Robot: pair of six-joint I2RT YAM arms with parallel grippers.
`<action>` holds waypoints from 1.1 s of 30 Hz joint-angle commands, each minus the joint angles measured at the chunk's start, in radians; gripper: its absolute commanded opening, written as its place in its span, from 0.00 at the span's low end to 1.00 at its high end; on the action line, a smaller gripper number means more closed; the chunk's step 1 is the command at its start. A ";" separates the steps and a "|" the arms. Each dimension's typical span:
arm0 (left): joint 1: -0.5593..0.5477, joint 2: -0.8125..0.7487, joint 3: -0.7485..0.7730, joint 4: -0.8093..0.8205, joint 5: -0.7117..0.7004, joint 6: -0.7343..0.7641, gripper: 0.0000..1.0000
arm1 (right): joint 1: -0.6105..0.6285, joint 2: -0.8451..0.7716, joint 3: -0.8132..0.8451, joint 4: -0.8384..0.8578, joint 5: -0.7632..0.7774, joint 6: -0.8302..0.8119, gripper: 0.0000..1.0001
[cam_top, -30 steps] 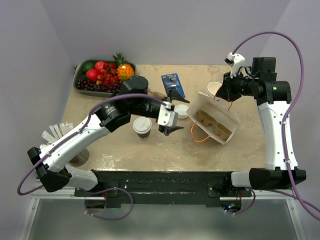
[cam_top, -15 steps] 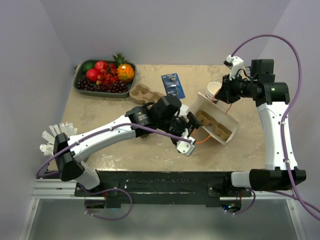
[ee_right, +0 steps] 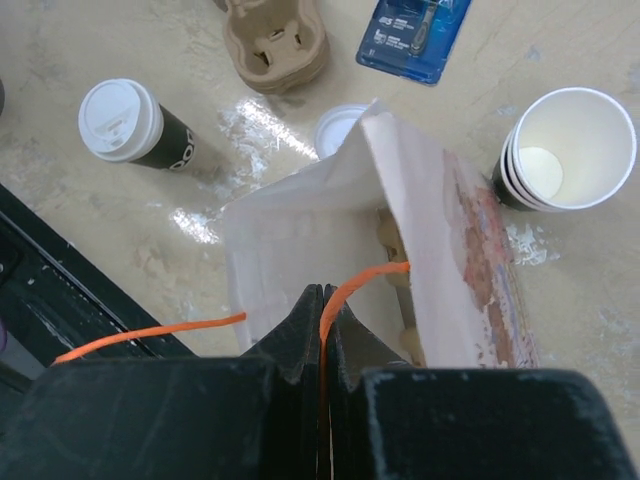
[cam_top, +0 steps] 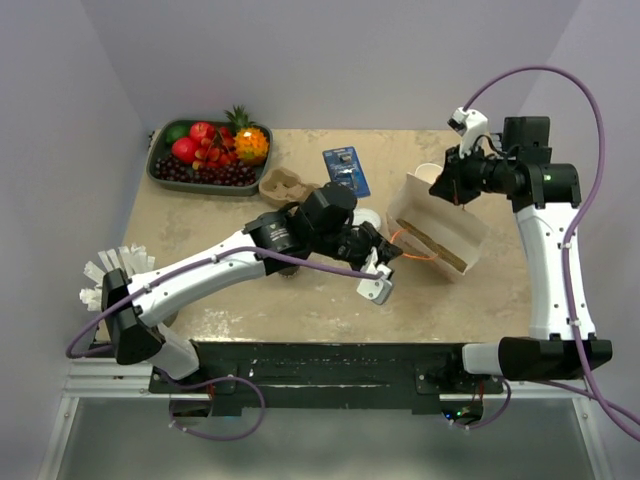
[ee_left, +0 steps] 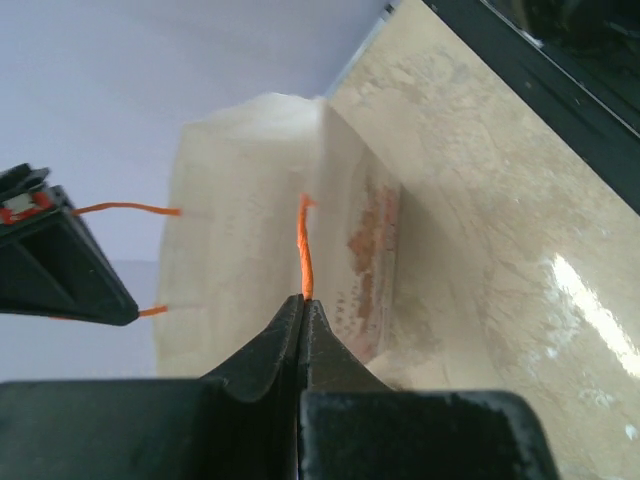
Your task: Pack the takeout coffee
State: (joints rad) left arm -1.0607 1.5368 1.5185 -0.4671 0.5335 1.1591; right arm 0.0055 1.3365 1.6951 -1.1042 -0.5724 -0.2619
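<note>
My beige marbled tabletop [cam_top: 470, 290], loaded.
Behind the white paper bag [cam_top: 440, 225]: nested white paper cups [cam_top: 428, 175]. Left of it: white lid [cam_top: 367, 217], blue blister pack [cam_top: 346, 170], brown pulp carrier [cam_top: 285, 185], lidded dark-brown coffee cup [ee_right: 130, 125], dark fruit tray [cam_top: 151, 165].

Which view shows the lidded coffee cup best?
Right wrist. The coffee cup shows whole there, white lid and dark side, on the table, apart from the paper bag. In the top external view the left arm hides it. The left wrist view shows the bag and its orange handle, no cup.
</note>
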 commanded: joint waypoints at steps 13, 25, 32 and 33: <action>0.036 -0.027 0.411 0.193 -0.101 -0.475 0.00 | -0.002 0.024 0.363 0.133 -0.155 0.062 0.00; 0.034 -0.049 0.422 0.168 -0.113 -0.489 0.00 | -0.002 0.056 0.406 0.214 -0.222 0.184 0.00; 0.034 -0.075 0.367 0.177 -0.112 -0.486 0.00 | -0.002 0.056 0.371 0.208 -0.235 0.191 0.00; 0.036 -0.076 0.356 0.176 -0.106 -0.489 0.00 | -0.002 0.056 0.368 0.205 -0.233 0.188 0.00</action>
State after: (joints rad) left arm -1.0260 1.5043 1.8927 -0.3164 0.4332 0.6910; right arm 0.0055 1.4014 2.0686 -0.9276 -0.7784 -0.0917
